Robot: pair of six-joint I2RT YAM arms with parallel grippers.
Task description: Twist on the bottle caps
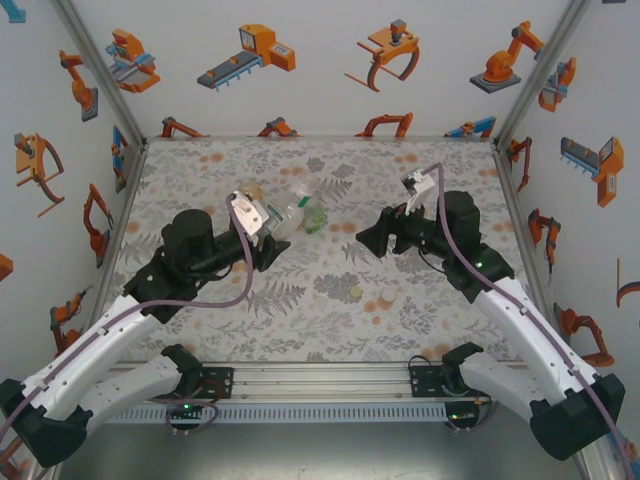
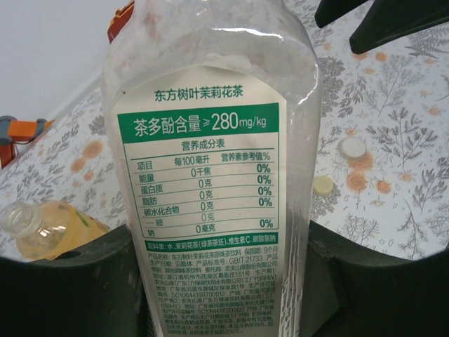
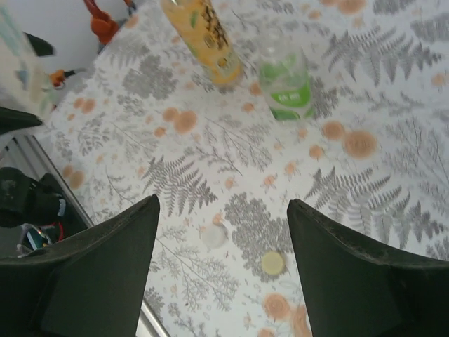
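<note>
Two bottle caps lie loose on the table point(image 1: 330, 335), a white cap point(image 3: 212, 236) and a yellow-green cap point(image 3: 272, 262). Both sit well apart from the slim clear bottle point(image 2: 210, 175), off toward my right arm's side.

The left gripper point(image 1: 268, 232) is pinching that bottle across its labelled body and holds it tipped on its side above the table. I cannot see its neck, so I cannot tell whether it is capped.

The amber bottle point(image 2: 42, 232) stands upright just beside the slim clear bottle, and its mouth looks open. The green-tinted bottle point(image 3: 284, 84) stands near the slim clear bottle on the other side.

The right gripper point(image 3: 223, 203) hangs above the two caps with its jaws spread and nothing between them.

I judge the job barely begun. One bottle is steadied, no cap is picked up and no cap is threaded on, so every screwing step remains.
</note>
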